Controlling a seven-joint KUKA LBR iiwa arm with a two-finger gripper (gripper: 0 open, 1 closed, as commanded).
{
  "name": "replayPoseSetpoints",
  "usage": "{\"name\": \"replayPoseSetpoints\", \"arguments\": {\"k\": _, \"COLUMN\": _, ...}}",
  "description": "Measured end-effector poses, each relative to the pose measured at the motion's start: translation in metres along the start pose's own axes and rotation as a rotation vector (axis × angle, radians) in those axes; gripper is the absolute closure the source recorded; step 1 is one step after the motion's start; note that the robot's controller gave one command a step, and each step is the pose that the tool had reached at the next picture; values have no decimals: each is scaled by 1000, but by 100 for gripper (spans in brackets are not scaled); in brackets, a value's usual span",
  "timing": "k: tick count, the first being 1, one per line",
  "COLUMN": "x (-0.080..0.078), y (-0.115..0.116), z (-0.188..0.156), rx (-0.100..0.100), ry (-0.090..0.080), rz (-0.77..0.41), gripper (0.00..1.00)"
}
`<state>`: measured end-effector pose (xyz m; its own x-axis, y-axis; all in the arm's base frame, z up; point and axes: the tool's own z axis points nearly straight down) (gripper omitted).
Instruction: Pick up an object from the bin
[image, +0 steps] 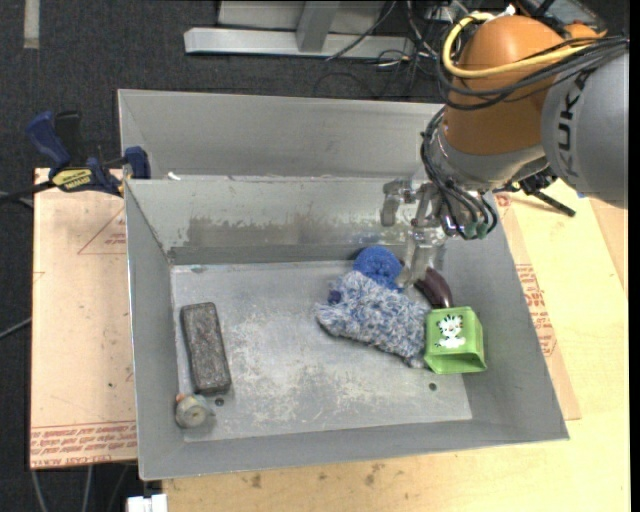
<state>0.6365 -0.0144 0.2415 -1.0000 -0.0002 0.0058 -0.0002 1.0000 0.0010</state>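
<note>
Orange wrist cover (500, 70), with looped cables, high over the bin's right rear. Below it: gripper (420, 262), low between a blue fuzzy ball (378, 263) and a dark maroon piece (435, 289); jaw state cannot be told, contact with either cannot be told. Blue-and-white knitted cloth (375, 315), just in front of the ball. Green carton (455, 342), touching the cloth's right end. Grey block (204, 347) and small round piece (192, 411), front left, well apart from the gripper. Grey metal bin (300, 400).
</note>
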Motion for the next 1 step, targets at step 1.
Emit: {"name": "replayPoseSetpoints", "arguments": {"k": 1, "x": -1, "y": 0, "z": -5, "rx": 0, "ry": -8, "rz": 0, "gripper": 0}}
